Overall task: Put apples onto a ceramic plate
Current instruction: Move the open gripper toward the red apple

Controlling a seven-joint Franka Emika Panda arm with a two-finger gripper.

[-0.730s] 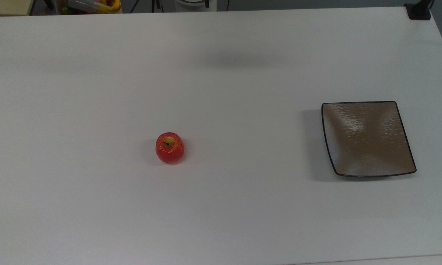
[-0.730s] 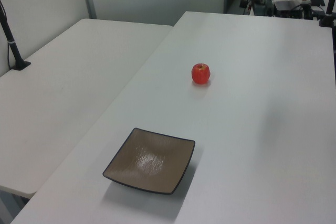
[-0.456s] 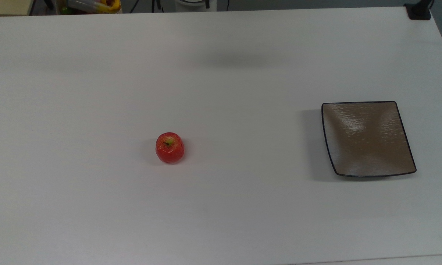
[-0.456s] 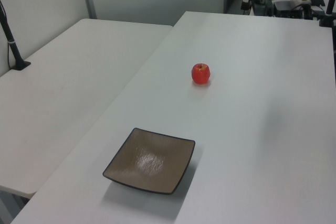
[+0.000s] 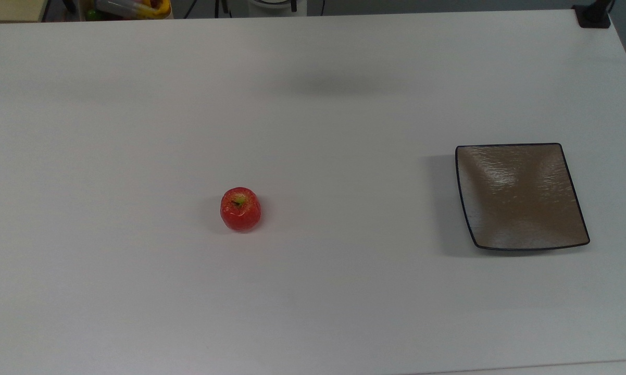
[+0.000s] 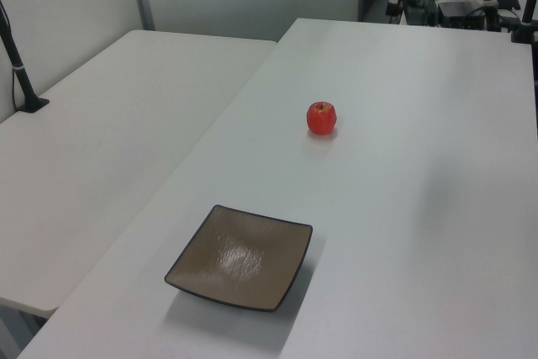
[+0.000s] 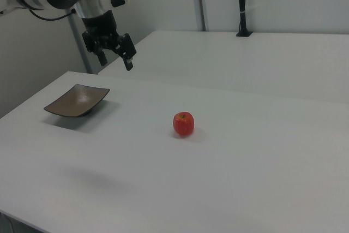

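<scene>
One apple (image 5: 240, 209), one plate (image 5: 521, 196), nothing on the plate yet. Near to far in the right view: bare white table (image 7: 229, 189) at the front, then the apple (image 7: 184, 124) mid-table, standing upright with its stem hollow up, then the plate (image 7: 77, 100) farther off at the right view's left, then the gripper (image 7: 115, 57) up in the air beyond it, well above the table and well apart from both. Fingers spread apart, holding nothing.

In the top view the apple sits left of centre and the plate is well apart at the top view's right. In the left view the plate (image 6: 240, 256) is nearest and the apple (image 6: 321, 118) farther back.

Handling, judged: the apple is small, round and glossy, so probably light and firm but slippery, and it can roll if nudged off-centre. Best hold is likely across its widest girth, fingers on opposite sides, coming straight down over the stem; too high on the shoulder and it may squirt out. The plate looks like glazed ceramic, hard and breakable, with upturned corners and a shallow dip; set the apple low into the middle rather than dropping it, so it neither knocks the glaze nor rolls over the rim.
</scene>
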